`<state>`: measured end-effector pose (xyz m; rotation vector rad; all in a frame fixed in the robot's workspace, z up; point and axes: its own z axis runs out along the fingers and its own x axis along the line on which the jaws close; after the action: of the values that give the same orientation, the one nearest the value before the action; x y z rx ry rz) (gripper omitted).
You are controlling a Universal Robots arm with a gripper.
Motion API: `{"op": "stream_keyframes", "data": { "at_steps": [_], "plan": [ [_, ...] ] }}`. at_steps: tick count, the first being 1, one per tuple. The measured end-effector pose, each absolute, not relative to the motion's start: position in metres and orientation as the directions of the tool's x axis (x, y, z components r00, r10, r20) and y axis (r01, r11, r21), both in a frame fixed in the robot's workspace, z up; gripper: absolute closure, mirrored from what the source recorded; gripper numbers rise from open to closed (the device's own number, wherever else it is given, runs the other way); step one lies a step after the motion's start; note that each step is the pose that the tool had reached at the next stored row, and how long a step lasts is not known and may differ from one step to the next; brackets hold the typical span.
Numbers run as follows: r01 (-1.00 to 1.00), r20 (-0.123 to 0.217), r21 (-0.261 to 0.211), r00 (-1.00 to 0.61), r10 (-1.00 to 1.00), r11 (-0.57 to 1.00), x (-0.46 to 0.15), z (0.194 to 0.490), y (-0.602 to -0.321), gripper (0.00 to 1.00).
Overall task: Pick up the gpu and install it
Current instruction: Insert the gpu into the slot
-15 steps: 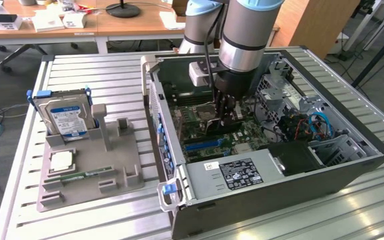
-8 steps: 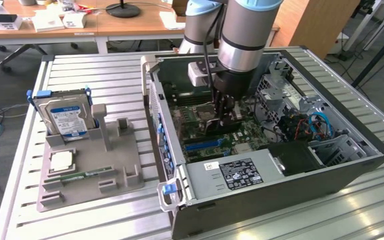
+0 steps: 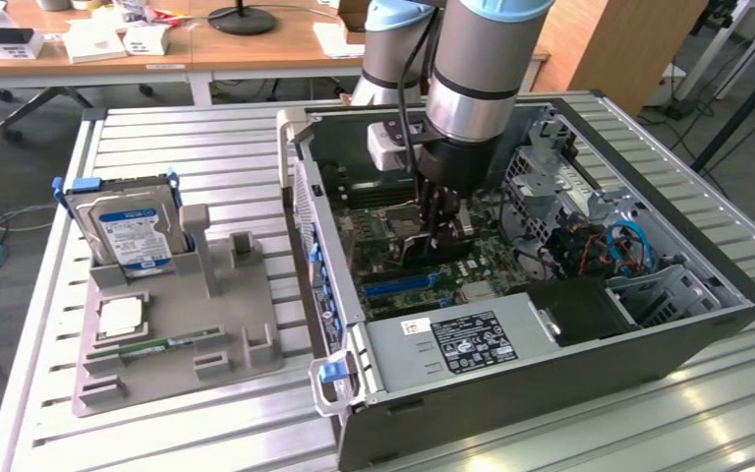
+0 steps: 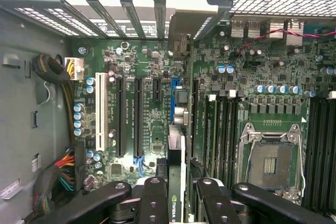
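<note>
**A:** Which containers are there, and what is in each?

**B:** Two. The open computer case (image 3: pixel 549 393) lies on the slatted desk (image 3: pixel 194 147) at the exterior view's right. It holds one motherboard (image 4: pixel 152 77), one power supply (image 3: pixel 483 339) and a bundle of blue cables (image 3: pixel 627 241). The grey holder (image 3: pixel 220 324), at the exterior view's left, holds three parts. One hard drive (image 3: pixel 122 226) stands upright. One processor chip (image 3: pixel 122 315) lies flat and one memory stick (image 3: pixel 154 346) stands on its long edge.

**A:** And the gpu?

**B:** The gpu (image 4: pixel 176 150) is inside the case, seen edge-on, with the jaws of the arm (image 3: pixel 476 88) clamped on it. It lines up with the one blue slot (image 4: pixel 172 98); one white slot (image 4: pixel 100 111) stands further off.

**A:** Is it seated?

**B:** I cannot tell; its contact edge is hidden.
</note>
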<state>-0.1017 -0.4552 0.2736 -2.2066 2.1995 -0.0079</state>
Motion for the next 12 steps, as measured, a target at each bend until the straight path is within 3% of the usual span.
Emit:
{"op": "stream_keyframes", "data": {
  "at_steps": [12],
  "plan": [
    [-1.000, -0.015, -0.022, 0.004, -1.000, -0.003, -0.1032, 0.2736, -0.4578, 0.74]
  ]
}}
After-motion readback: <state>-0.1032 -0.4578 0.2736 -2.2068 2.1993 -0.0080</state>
